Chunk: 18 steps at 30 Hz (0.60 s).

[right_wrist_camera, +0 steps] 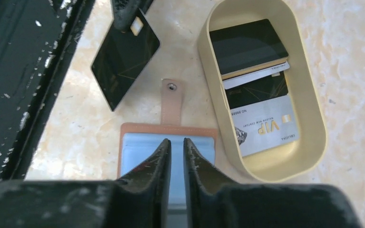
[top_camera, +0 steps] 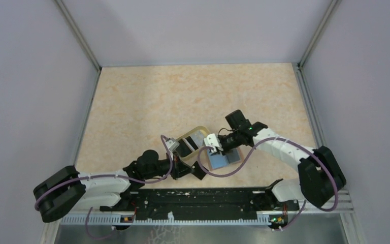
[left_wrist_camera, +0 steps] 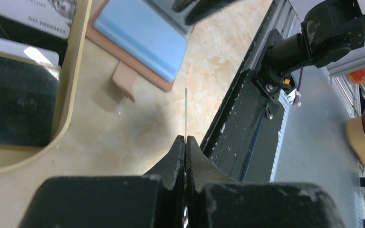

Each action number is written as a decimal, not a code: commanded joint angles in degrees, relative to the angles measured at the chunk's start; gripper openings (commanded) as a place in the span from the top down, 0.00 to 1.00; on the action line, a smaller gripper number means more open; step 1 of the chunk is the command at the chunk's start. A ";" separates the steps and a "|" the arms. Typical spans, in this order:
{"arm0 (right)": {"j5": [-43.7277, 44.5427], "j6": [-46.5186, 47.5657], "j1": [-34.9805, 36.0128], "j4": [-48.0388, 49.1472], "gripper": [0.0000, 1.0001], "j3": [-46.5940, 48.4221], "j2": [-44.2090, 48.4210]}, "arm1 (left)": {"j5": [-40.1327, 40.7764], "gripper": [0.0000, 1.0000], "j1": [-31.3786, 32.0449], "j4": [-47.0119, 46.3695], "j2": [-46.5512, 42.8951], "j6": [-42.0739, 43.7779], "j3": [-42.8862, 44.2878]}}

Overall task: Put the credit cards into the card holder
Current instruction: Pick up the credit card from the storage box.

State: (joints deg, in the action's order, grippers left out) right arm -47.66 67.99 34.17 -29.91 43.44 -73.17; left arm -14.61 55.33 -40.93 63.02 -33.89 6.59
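Pale lavender walls (top_camera: 30, 76), beige marbled tabletop (top_camera: 157, 101)

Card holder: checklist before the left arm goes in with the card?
1. Grip: left gripper shut on one black card - ok.
2. Access: card holder lies open, blue inside up - ok.
3. Hold-down: right gripper over the holder, jaws narrowly apart; not pinning it - not ok.
4. Alignment: card off to the side beyond the tab, not at a slot - not ok.
5. Supply: more cards in the dish - ok.
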 commanded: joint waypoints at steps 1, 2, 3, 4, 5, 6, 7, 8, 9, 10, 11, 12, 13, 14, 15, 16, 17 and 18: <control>5.08 1.33 2.76 1.96 0.93 5.80 -6.75 | -1.00 1.00 -0.23 -2.99 -1.43 -1.90 -2.49; 5.91 0.50 3.41 2.90 0.98 6.38 -8.16 | -1.01 1.00 -0.22 -3.19 -1.63 -2.05 -2.68; 6.95 -0.04 4.04 3.41 1.00 6.96 -9.27 | -1.07 1.00 -0.22 -3.27 -1.61 -2.01 -2.72; 8.25 -0.53 4.76 3.72 1.00 7.59 -10.52 | -1.09 1.00 -0.22 -3.28 -1.48 -1.93 -2.65; 9.42 -0.96 5.37 3.94 1.00 8.22 -11.75 | -1.17 1.00 -0.22 -3.40 -1.28 -1.92 -2.57; 10.45 -1.51 6.06 4.26 1.00 8.69 -12.86 | -1.28 1.00 -0.22 -3.51 -1.12 -1.91 -2.55; 11.40 -1.83 6.58 4.52 1.00 9.21 -13.95 | -1.33 1.00 -0.22 -3.62 -1.03 -1.94 -2.61; 12.42 -2.52 7.13 5.33 1.00 9.68 -14.94 | -1.52 1.00 -0.26 -3.71 -1.08 -1.91 -2.65; 13.67 -3.71 7.65 6.37 1.00 9.87 -15.83 | -1.51 1.00 -0.23 -3.84 -1.20 -1.95 -2.82; 14.87 -4.63 8.07 7.49 1.00 10.17 -16.69 | -1.55 1.00 -0.22 -4.04 -1.35 -1.95 -2.89; 16.04 -5.45 8.58 8.44 1.00 10.80 -17.51 | -1.56 1.00 -0.22 -4.15 -1.42 -1.93 -3.00; 17.28 -6.66 8.99 9.55 1.00 11.30 -18.41 | -1.54 1.00 -0.23 -4.24 -1.48 -1.98 -3.06; 18.26 -8.26 9.36 10.79 1.00 11.95 -19.20 | -1.47 1.00 -0.22 -4.20 -1.49 -2.01 -3.06; 19.17 -9.93 9.66 11.89 1.00 12.67 -20.15 | -1.42 1.00 -0.22 -4.12 -1.58 -1.98 -3.07; 20.21 -12.05 10.02 13.12 1.00 13.34 -20.88 | -1.39 1.00 -0.22 -4.08 -1.51 -2.03 -3.00; 21.50 -14.42 10.45 14.66 1.00 13.95 -21.68 | -1.36 1.00 -0.22 -3.99 -1.47 -2.12 -2.90; 22.92 -17.33 10.85 16.35 1.00 14.45 -22.30 | -1.32 1.00 -0.22 -3.94 -1.49 -2.19 -2.90; 24.46 -20.10 11.16 18.26 1.00 14.77 -22.81 | -1.26 1.00 -0.22 -3.89 -1.37 -2.36 -2.82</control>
State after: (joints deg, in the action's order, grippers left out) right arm -29.34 58.30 43.72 -21.12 54.15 -94.24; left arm -15.27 55.33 -42.89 62.11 -35.40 4.23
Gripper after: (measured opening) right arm 0.003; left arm 0.007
